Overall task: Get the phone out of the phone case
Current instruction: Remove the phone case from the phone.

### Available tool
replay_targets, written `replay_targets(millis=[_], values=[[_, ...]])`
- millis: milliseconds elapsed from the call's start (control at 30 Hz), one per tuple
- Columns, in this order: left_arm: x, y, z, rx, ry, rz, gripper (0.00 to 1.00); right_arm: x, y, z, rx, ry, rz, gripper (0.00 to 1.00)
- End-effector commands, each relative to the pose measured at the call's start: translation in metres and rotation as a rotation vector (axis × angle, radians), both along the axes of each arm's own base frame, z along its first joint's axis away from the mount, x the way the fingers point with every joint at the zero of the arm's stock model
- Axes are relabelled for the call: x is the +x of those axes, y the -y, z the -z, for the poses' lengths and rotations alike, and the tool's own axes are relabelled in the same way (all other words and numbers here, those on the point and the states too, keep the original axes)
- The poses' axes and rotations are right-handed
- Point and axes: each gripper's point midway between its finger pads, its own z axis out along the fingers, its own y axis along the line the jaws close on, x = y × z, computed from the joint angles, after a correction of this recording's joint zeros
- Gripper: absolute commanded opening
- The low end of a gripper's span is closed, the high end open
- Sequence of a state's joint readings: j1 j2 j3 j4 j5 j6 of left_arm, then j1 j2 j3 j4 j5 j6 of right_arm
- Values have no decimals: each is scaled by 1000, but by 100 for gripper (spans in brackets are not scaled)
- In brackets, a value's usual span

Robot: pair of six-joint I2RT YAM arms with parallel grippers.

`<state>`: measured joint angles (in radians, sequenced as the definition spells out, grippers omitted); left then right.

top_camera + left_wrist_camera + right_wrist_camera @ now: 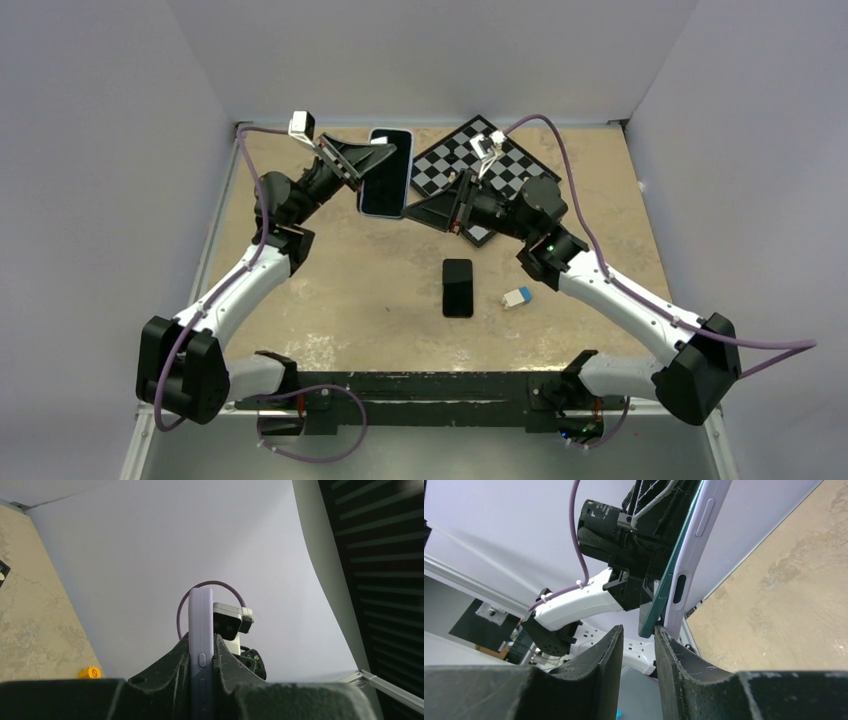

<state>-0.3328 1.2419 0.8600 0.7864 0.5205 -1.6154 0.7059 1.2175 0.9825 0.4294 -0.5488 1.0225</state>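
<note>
The phone sits in a lavender phone case point(387, 172), held up off the table by my left gripper point(368, 160), which is shut on it. In the left wrist view the case point(200, 615) stands edge-on between the two fingers of the left gripper point(201, 645), side buttons showing. My right gripper point(418, 212) is at the case's near lower corner. In the right wrist view the phone's teal edge point(659, 597) has lifted away from the lavender case point(696, 540) at that corner. The right gripper point(639, 630) is open, its right fingertip point(661, 635) touching that corner, with the phone's teal corner between the fingers.
A second, bare black phone point(457, 287) lies flat mid-table, with a small white and blue block point(516, 297) to its right. A checkerboard point(500, 170) lies at the back under the right arm. A small yellow item point(90, 672) sits by the wall.
</note>
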Motion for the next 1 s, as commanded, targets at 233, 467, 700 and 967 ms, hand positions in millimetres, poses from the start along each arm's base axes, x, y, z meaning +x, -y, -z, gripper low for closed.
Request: replay_targets(millis=[233, 467, 700, 967], values=[[-50, -3, -60, -142, 148, 93, 0, 33, -21, 29, -43, -106, 66, 35], [-61, 6, -49, -62, 178, 154, 0, 34, -25, 4, 27, -39, 9, 21], [-70, 7, -8, 68, 224, 190, 32, 19, 0, -25, 117, 11, -43, 0], [-96, -3, 15, 206, 420, 211, 85, 3, 29, -43, 223, -26, -116, 0]])
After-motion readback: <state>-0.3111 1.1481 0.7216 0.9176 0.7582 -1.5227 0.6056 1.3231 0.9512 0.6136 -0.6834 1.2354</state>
